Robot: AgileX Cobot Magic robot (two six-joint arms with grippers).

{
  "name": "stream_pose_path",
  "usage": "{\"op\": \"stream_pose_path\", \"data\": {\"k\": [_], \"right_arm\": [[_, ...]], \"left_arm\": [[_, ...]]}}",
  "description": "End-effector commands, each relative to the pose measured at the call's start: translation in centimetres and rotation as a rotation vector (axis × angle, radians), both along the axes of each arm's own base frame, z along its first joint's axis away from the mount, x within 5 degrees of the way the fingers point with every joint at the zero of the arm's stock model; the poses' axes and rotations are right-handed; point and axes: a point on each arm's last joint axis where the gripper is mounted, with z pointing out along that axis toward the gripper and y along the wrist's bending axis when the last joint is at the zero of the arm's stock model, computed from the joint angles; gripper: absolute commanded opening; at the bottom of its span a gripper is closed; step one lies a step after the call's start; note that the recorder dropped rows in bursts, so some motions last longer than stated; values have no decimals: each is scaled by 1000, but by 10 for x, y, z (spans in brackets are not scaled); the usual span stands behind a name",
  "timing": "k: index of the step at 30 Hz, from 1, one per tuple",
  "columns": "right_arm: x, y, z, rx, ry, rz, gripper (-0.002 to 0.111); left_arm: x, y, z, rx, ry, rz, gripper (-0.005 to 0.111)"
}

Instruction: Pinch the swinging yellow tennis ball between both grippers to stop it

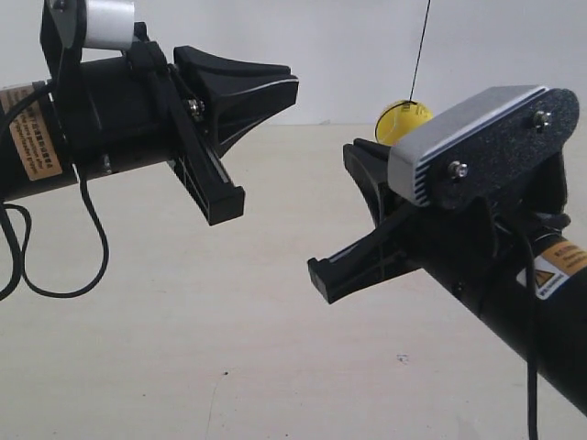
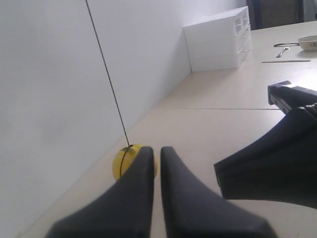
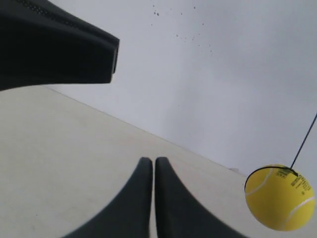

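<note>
The yellow tennis ball hangs on a thin dark string above the table, half hidden behind the silver block of the arm at the exterior view's right. The wrist views suggest this is my right arm. In the right wrist view the ball hangs close by, off to one side of my right gripper, whose jaws are shut on nothing. My left gripper is also shut and empty, and the ball peeks out beyond one jaw tip, farther away. The two gripper tips face each other with a gap between them.
A white wall runs close behind the ball. A white drawer unit stands against it farther along the beige table, with a bowl and a utensil beyond. A black cable loops under the arm at the exterior view's left.
</note>
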Motion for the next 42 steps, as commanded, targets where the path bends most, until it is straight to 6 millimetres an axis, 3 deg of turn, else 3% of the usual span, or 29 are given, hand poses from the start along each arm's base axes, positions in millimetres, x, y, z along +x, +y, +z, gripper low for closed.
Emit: {"op": "stream_pose_path", "data": {"k": [1, 12, 20, 29, 33, 37, 42], "right_arm": [[1, 2, 0, 20, -11, -4, 0], [17, 10, -22, 28, -37, -50, 0], [36, 1, -18, 87, -55, 134, 0], [70, -45, -19, 135, 25, 64, 0], [80, -79, -15, 127, 95, -69, 0], [76, -110, -5, 84, 157, -213, 0], [55, -137, 11, -3, 208, -331, 0]], "left_arm": [[-2, -1, 1, -10, 12, 3, 5], [-2, -1, 1, -10, 12, 3, 5], [-2, -1, 1, -10, 12, 3, 5], [-2, -1, 1, -10, 12, 3, 5], [-2, -1, 1, -10, 12, 3, 5], [-2, -1, 1, -11, 11, 2, 5], [-2, -1, 1, -11, 11, 2, 5]]}}
